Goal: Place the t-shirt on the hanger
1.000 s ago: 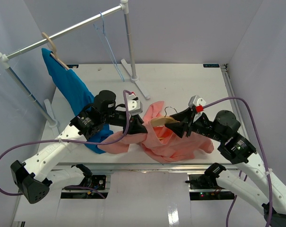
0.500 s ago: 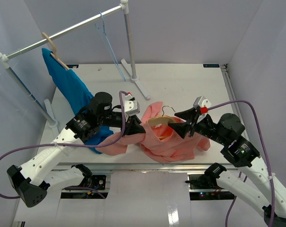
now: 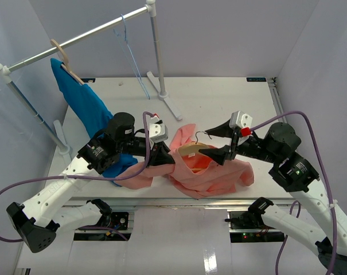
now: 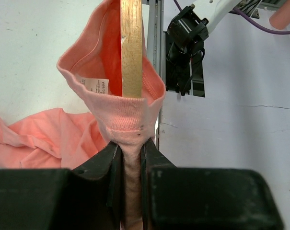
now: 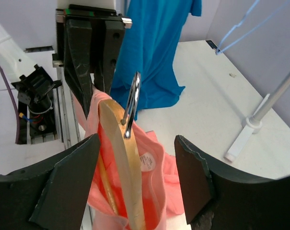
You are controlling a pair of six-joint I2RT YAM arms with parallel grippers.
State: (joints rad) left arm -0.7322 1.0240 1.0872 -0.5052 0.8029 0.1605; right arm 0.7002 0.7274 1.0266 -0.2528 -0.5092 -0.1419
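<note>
- The t-shirt [image 4: 123, 120] was pinched at the collar by the closed left fingers [image 4: 106, 160], with the hanger [image 4: 131, 48] tip inside.
- The right fingers [image 5: 73, 177] stood wide open and empty; they should probably steady the hanger first.

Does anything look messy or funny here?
Yes. The t-shirt lies crumpled on the table instead of hanging smoothly. The hanger sits only partly inside its neck hole, where the left gripper pinches the fabric. The right gripper is open.
</note>
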